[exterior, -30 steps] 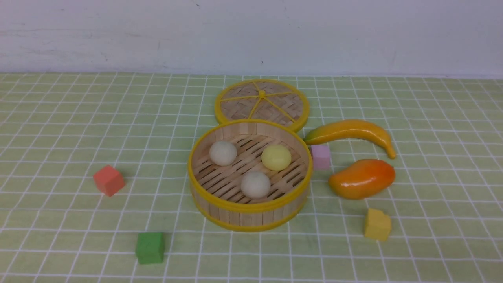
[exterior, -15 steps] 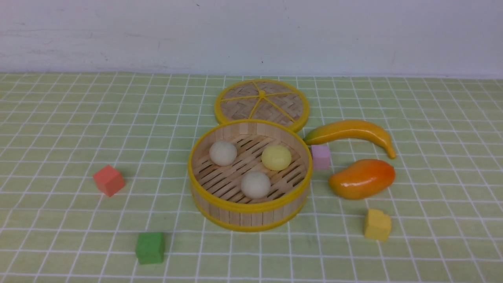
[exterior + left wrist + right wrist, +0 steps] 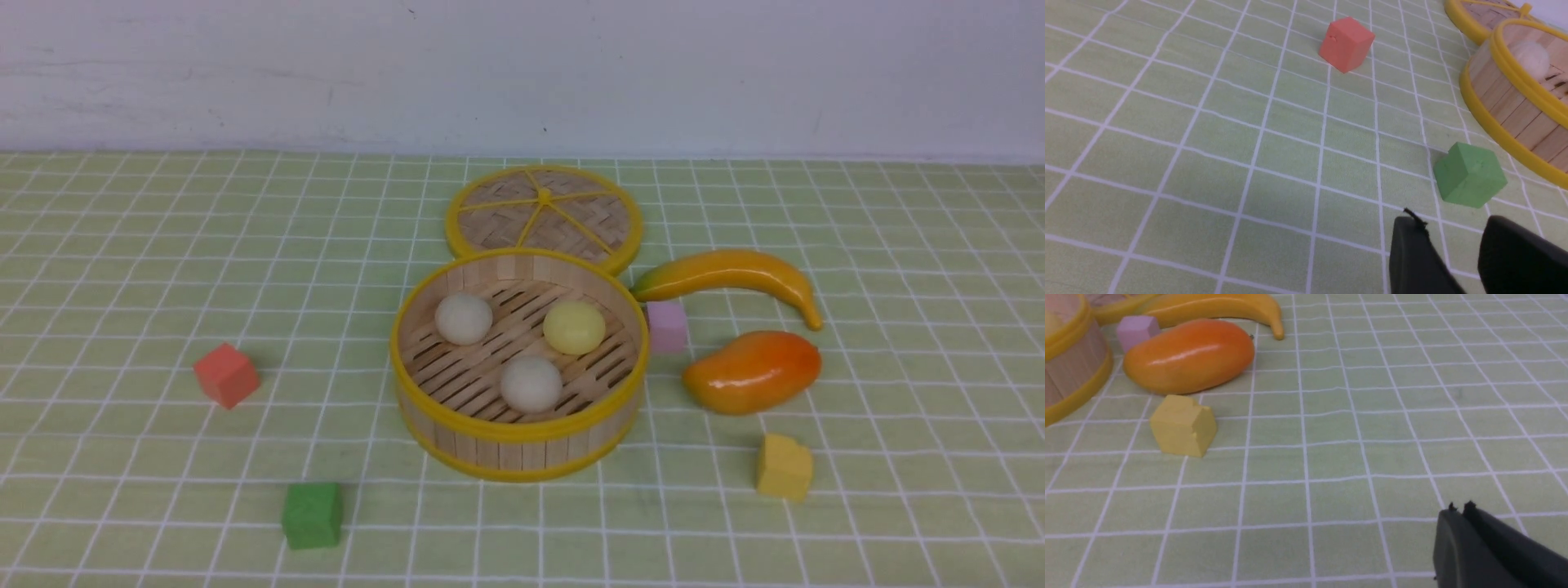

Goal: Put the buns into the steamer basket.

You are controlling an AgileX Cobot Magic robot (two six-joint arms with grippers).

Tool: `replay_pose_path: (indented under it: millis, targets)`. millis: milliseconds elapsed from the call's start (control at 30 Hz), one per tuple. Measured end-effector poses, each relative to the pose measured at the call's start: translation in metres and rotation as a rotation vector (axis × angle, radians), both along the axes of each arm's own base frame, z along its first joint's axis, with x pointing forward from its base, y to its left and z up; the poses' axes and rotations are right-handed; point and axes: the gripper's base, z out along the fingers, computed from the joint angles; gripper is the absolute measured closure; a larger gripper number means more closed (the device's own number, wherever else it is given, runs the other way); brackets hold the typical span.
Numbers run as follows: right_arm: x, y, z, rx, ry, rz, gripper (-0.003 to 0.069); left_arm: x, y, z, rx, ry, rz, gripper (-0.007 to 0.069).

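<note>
The steamer basket stands mid-table. Inside it lie the three buns: an off-white one at the back left, a pale yellow one at the back right and an off-white one at the front. Neither gripper shows in the front view. In the left wrist view my left gripper is open and empty over the cloth, near the green cube, with the basket to one side. In the right wrist view my right gripper is shut and empty, far from the basket.
The woven lid lies behind the basket. A banana, a pink cube, a mango and a yellow cube sit to its right. A red cube and a green cube sit to its left.
</note>
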Motion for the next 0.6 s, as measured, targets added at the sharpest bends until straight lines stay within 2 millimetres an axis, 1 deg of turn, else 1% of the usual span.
replay_pose_path:
  millis: [600]
  targets:
    - [0.0002,0.0010,-0.0002,0.006,-0.004,0.009,0.0636,0.0000,0.0000,0.0000,0.000,0.000,0.000,0.0387]
